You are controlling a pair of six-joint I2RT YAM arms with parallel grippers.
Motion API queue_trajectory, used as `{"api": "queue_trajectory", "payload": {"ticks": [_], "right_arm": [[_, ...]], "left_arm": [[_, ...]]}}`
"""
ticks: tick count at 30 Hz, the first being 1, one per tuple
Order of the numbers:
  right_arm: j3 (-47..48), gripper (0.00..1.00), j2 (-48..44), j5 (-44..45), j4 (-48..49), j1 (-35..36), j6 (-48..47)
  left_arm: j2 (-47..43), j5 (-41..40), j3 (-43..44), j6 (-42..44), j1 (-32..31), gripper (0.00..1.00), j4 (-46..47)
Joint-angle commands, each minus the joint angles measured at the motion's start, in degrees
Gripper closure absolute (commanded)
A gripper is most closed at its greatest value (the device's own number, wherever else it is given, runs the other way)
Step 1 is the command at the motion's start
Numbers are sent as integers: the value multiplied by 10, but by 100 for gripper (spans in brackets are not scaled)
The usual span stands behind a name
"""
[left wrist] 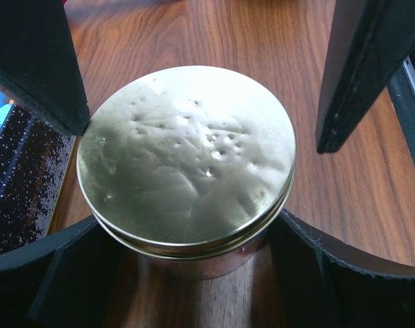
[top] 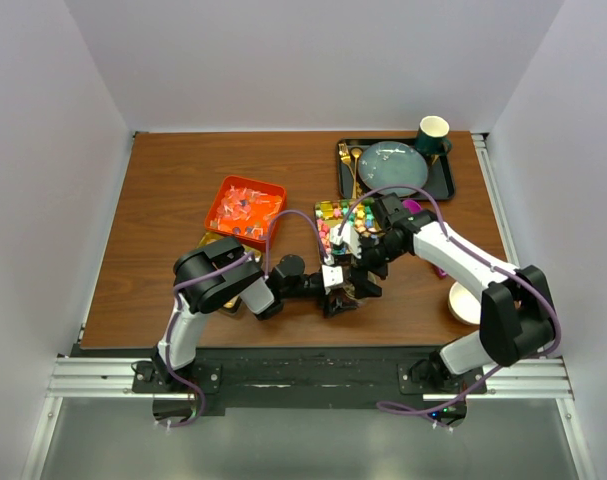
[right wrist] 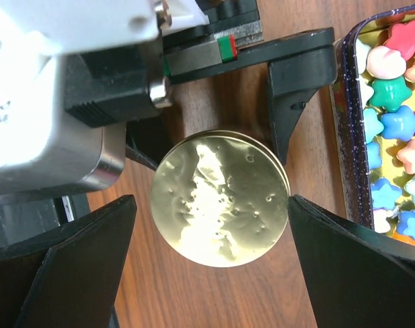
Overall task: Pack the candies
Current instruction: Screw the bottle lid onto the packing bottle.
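A round gold tin with its lid on (left wrist: 186, 154) stands on the wooden table between both grippers; it also shows in the right wrist view (right wrist: 221, 198). My left gripper (left wrist: 186, 219) is shut on the tin's body, a finger pressed against each side. My right gripper (right wrist: 212, 201) is open around the lid from above: its right finger (right wrist: 330, 253) touches the lid's edge, and the left finger stands a little off it. The candies (right wrist: 392, 130), pastel stars, lie in a dark sparkly tray just behind the tin, also seen from the top camera (top: 335, 222).
An orange tray (top: 245, 210) of wrapped sweets sits at the left. A dark tray (top: 445, 178) at the back right holds a grey-blue plate (top: 395, 167), gold cutlery and a green cup (top: 432, 135). A white round object (top: 463, 300) lies by the right arm.
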Motion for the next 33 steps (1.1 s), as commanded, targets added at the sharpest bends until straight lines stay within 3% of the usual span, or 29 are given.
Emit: {"api": "queue_trajectory", "payload": {"ticks": [1,19,27,33], "right_arm": [[-4,5,-10,-2,-42,-8,-12],[-58,6,-115,1,-126,-29,18],[6,5,-76,-13,-62,-53,37],[47,5,-13,-32,-39,-54,-10]], "left_arm": [[56,-94,-28,57,7,100,-199],[71,-95,-12,71,11,100,-219],[70,-101,-14,74,8,100,-217],[67,-99,-15,76,7,100,-220]]}}
